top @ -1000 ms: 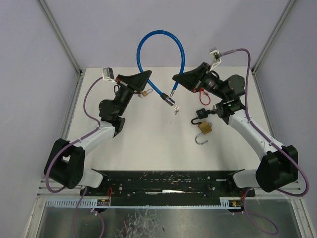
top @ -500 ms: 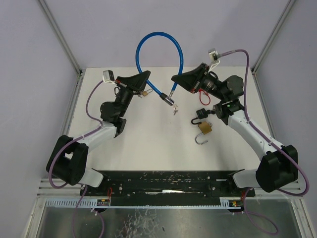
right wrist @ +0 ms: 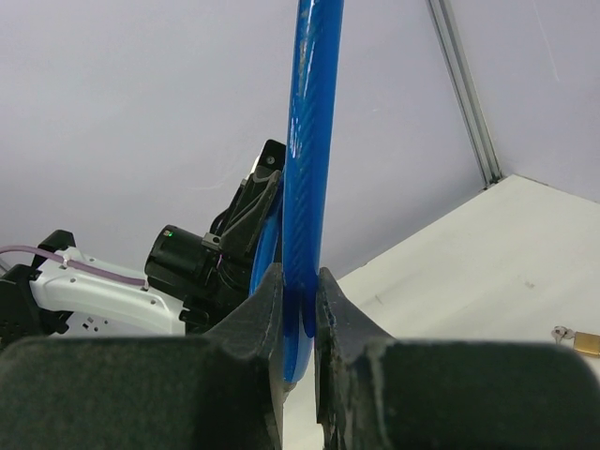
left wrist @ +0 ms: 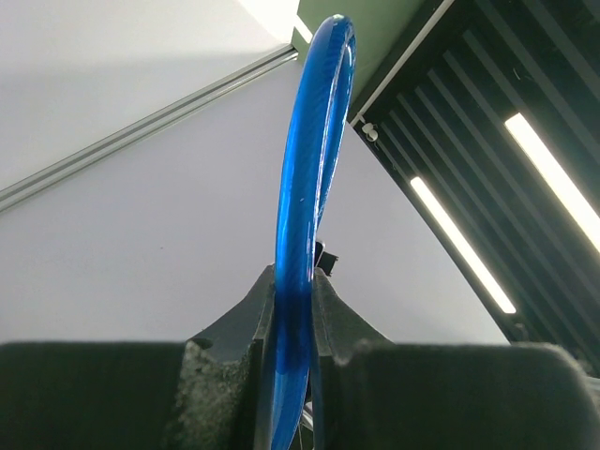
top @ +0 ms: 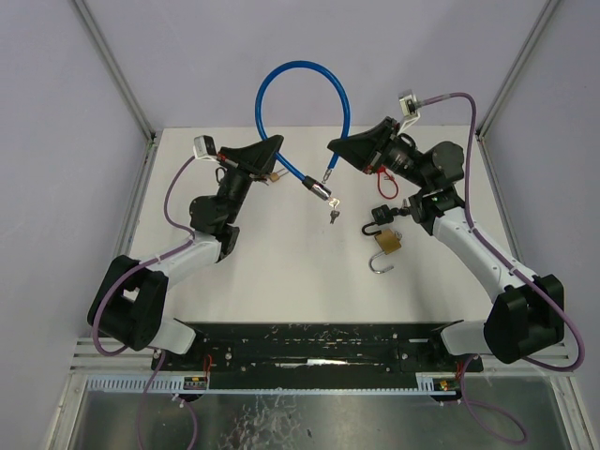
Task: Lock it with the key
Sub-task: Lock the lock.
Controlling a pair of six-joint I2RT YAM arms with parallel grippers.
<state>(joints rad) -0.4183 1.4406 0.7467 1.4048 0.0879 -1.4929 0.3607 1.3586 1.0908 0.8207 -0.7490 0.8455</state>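
A blue cable lock [top: 281, 80] arches high over the back of the white table [top: 281, 253]. My left gripper [top: 275, 142] is shut on the strand that runs down to the silver lock head [top: 322, 190]; a small key bunch [top: 334, 214] hangs from that head. My right gripper [top: 334, 147] is shut on the other strand, whose metal pin end [top: 327, 174] hangs just above the lock head. In the left wrist view the cable [left wrist: 305, 187] rises between the shut fingers [left wrist: 293, 281]. In the right wrist view the cable [right wrist: 309, 141] stands between the shut fingers [right wrist: 300, 281].
A brass padlock [top: 388, 242] with its shackle open lies right of centre, a black hook [top: 380, 217] just behind it. A red loop [top: 384, 178] lies under the right arm. A small brass padlock [top: 273, 175] lies by the left gripper. Grey walls enclose the table.
The lock head and hanging keys have shifted slightly right and nearer. Both grippers keep their hold on the cable, with only small arm movements.
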